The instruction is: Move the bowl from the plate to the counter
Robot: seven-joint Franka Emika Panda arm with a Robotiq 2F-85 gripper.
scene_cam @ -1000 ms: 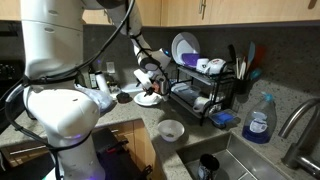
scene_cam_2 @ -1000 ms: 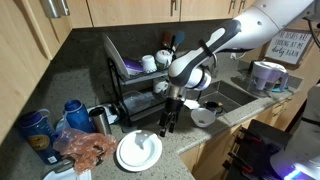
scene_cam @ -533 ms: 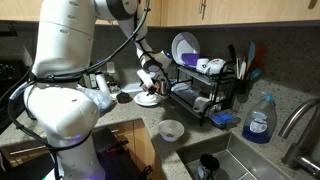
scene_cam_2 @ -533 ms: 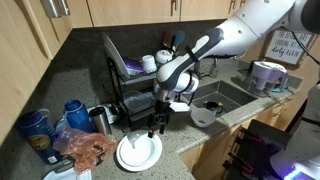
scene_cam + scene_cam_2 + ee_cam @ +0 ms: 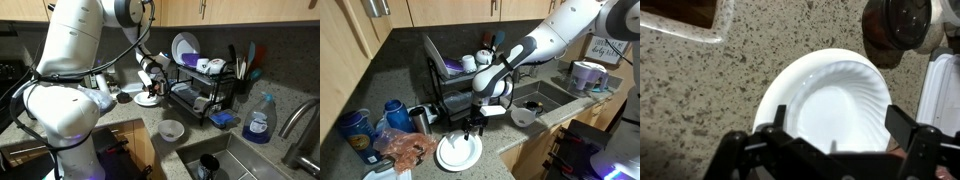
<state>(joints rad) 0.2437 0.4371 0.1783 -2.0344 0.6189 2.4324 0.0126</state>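
In an exterior view the hand [image 5: 151, 88] hangs low over the white bowl [image 5: 148, 98], which stands just beside the dish rack [image 5: 205, 90] on the speckled surface [image 5: 192, 138]. A second, deeper bowl [image 5: 171, 129] sits apart, at the front edge near the sink. In an exterior view the bowl [image 5: 461, 147] lies on the plate [image 5: 444, 158], close to the dish rack, and the hand [image 5: 474, 127] is just above its rim. In the wrist view the fingers [image 5: 773, 128] are spread wide on both sides of the bowl [image 5: 835, 100] and pinch nothing. Whether they touch it I cannot tell.
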